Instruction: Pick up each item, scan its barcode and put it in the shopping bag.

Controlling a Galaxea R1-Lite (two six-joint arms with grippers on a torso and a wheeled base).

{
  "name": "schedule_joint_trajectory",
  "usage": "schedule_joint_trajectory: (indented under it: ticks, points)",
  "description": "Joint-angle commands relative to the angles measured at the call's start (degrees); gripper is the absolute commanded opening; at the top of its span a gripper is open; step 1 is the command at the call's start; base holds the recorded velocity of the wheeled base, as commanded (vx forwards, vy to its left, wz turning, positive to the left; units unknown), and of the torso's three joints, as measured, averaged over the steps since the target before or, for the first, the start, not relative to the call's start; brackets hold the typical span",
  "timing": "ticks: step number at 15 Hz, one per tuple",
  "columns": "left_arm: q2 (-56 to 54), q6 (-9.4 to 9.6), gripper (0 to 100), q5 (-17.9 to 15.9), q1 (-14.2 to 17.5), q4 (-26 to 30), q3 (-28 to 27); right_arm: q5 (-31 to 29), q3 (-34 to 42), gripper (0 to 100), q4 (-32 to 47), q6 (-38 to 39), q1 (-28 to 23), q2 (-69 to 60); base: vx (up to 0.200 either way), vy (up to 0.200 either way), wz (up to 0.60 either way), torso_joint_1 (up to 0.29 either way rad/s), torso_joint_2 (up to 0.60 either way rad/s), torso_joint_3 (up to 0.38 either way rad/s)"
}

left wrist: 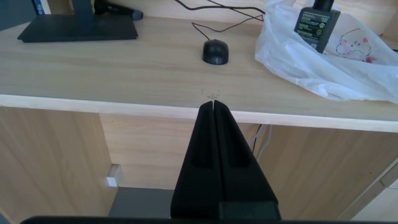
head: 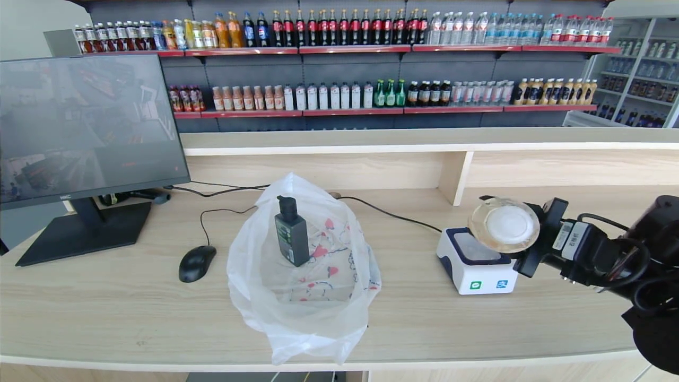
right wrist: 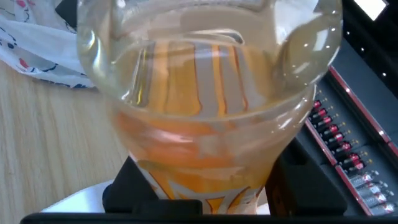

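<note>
The clear bottle [head: 504, 225] is clamped in the right pincer [head: 536, 240] just above the scanner [head: 475, 265], presumably for its barcode to be read, while the left pincer [left wrist: 214, 111] is held together, empty, by the desk [left wrist: 124, 68] edge.

Left claw [left wrist: 213, 107] closed, right claw [head: 533, 239] clamped

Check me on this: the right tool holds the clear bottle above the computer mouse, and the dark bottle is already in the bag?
Not quite: the right tool holds the clear bottle above the white scanner, not the mouse, as the head view shows. The dark bottle is in the bag.
</note>
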Motion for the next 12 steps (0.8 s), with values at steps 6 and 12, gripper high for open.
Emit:
schedule_joint_trajectory:
  ticks: [6, 12]
  points:
    - [-0.02, -0.02, 0, 0.00, 0.00, 0.00, 0.02, -16.01, 1.21, 0, -0.12, 16.39, 2.37, -9.94, 0.000, 0.000, 0.00, 0.000, 0.00, 0.000]
    - [-0.02, -0.02, 0, 0.00, 0.00, 0.00, -0.06, -31.39, 5.69, 0, -0.12, 37.13, 3.95, -13.45, 0.000, 0.000, 0.00, 0.000, 0.00, 0.000]
